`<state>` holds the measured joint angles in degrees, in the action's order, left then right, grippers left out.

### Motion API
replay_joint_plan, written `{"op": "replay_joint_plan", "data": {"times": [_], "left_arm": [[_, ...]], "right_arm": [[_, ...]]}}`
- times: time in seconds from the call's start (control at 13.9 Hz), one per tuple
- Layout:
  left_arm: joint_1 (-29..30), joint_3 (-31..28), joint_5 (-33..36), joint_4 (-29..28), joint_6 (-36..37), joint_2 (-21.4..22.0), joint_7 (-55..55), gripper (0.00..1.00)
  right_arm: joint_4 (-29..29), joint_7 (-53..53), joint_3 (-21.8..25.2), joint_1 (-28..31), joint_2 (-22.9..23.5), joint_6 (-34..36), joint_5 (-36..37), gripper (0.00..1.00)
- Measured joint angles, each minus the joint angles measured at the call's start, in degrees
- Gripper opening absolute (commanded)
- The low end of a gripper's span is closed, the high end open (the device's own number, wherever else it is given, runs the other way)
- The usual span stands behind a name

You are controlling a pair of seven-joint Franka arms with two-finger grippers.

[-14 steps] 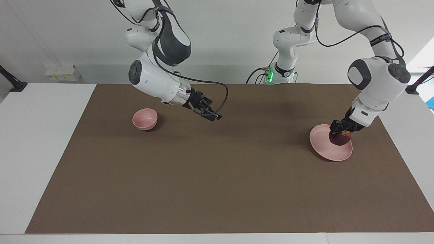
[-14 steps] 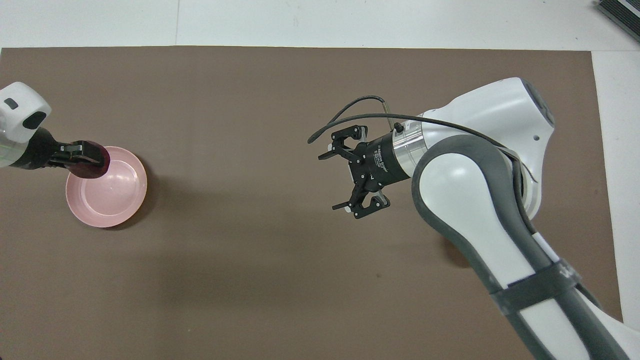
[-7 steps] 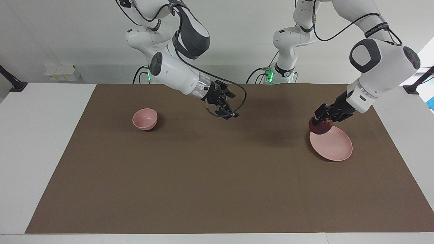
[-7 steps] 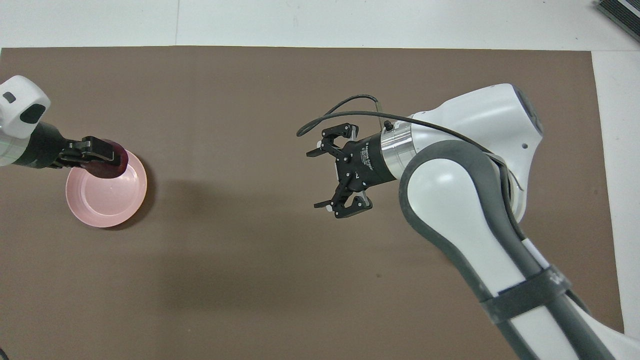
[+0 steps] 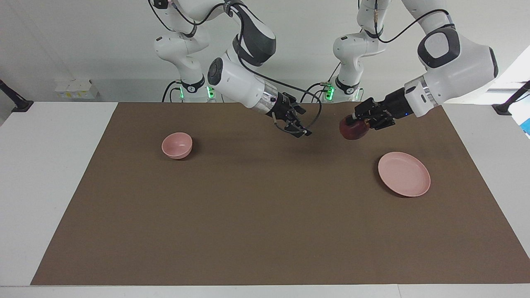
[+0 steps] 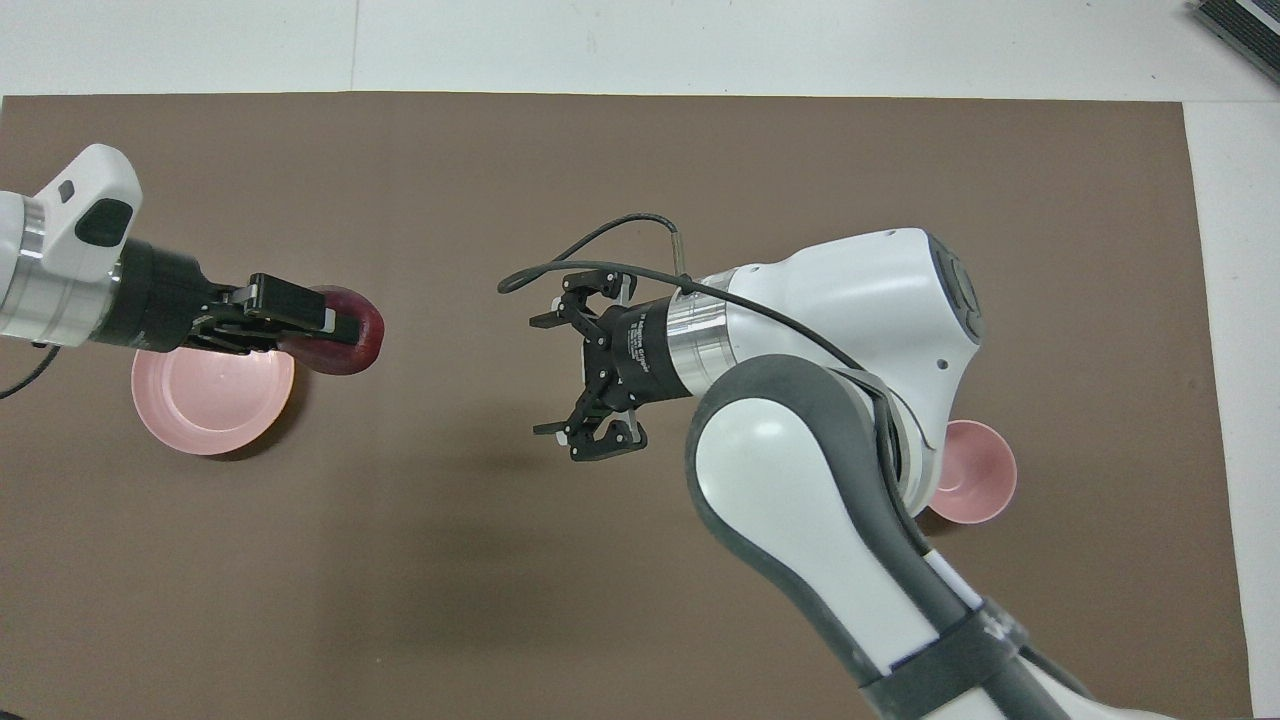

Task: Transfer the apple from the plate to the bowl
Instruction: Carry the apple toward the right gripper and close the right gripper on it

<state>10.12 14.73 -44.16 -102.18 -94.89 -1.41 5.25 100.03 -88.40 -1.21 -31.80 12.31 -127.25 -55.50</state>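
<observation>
My left gripper [image 5: 358,120] is shut on the dark red apple [image 5: 352,130] and holds it in the air over the brown mat, just off the plate toward the table's middle. In the overhead view the left gripper [image 6: 338,325] and the apple [image 6: 366,335] lie just past the plate's rim. The flat pink plate [image 5: 403,179] [image 6: 205,405] lies bare at the left arm's end. The small pink bowl [image 5: 177,145] stands at the right arm's end; the right arm partly covers the bowl in the overhead view [image 6: 978,487]. My right gripper [image 5: 301,126] [image 6: 540,377] is open and empty over the mat's middle, pointing at the apple.
A brown mat [image 5: 265,231] covers most of the white table [image 5: 49,174]. Small white boxes [image 5: 76,88] stand by the wall off the right arm's end. A dark object [image 6: 1240,25] lies at the table's corner.
My left gripper lifted the apple off the plate and carried it toward the table's middle. My right gripper, still open, swung toward it, away from the bowl.
</observation>
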Motion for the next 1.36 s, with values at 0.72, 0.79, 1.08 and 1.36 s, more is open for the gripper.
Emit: {"op": "replay_joint_plan", "data": {"times": [0.72, 0.79, 1.08, 1.36], "left_arm": [[-3.96, 1.72, -2.10, -7.26, -1.56, 5.70, 0.56, 0.00], [-4.07, 1.69, -2.10, -7.95, -2.14, 6.33, 0.56, 0.00], [-4.11, 1.56, -2.28, -8.40, -2.89, 7.23, 0.56, 0.00], [-5.70, 1.70, -3.01, -8.84, -5.13, 7.27, 0.07, 0.00]], "right_arm": [[-0.30, 0.10, 0.02, -3.69, -0.01, -6.35, -0.43, 1.00], [-0.23, -0.04, 0.04, -3.89, 0.00, -6.42, -0.45, 1.00], [-0.46, -2.57, 0.16, -3.95, -0.01, -6.42, -0.45, 1.00], [-1.04, 0.38, 0.04, -4.38, 0.08, -5.52, 1.56, 1.00]]}}
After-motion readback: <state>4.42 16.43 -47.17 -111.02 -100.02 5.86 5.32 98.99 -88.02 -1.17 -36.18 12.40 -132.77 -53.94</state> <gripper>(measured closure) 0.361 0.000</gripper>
